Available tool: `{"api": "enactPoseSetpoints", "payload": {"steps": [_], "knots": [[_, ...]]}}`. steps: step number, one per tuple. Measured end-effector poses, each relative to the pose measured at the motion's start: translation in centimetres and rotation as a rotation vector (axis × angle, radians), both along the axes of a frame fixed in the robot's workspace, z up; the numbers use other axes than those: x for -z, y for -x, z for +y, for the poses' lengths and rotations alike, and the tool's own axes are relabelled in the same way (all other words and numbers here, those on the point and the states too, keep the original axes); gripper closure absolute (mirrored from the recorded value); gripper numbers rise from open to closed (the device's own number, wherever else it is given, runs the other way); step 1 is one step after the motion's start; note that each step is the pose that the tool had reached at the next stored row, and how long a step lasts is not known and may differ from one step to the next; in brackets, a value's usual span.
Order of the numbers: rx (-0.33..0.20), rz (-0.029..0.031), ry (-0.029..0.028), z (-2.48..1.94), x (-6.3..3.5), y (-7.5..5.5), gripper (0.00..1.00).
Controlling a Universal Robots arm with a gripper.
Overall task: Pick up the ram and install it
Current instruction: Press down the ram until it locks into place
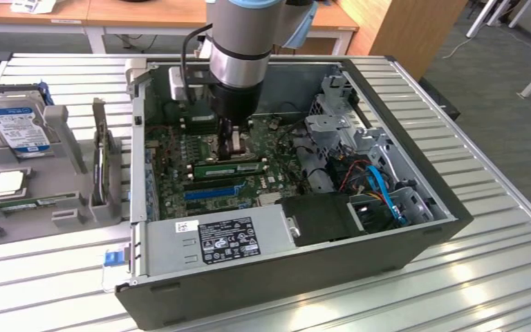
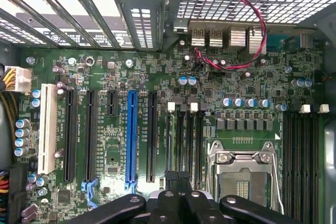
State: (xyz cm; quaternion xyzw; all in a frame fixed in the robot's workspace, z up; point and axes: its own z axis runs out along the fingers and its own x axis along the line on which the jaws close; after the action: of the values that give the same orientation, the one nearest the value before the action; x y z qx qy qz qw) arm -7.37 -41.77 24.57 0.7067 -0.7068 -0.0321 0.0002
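Observation:
In the exterior view a green ram stick stands on edge along the motherboard's memory slots, inside the open computer case. My gripper reaches down into the case directly above it. I cannot tell whether the fingertips touch the stick. The wrist view has the black fingers pressed together, so the gripper is shut over the black memory slots. No green stick shows between them there. A second ram stick lies flat on the grey parts holder at the exterior view's left.
An empty processor socket lies beside the fingers, and a blue slot runs on the other side. The power supply and drive cage crowd the case. The holder carries a hard drive and a square chip.

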Motion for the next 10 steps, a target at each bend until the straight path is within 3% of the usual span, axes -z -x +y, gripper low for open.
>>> {"api": "enactPoseSetpoints", "payload": {"steps": [10], "knots": [[0.0, -0.0001, -0.0001, 0.01, 0.07, 0.32, 0.9]]}}
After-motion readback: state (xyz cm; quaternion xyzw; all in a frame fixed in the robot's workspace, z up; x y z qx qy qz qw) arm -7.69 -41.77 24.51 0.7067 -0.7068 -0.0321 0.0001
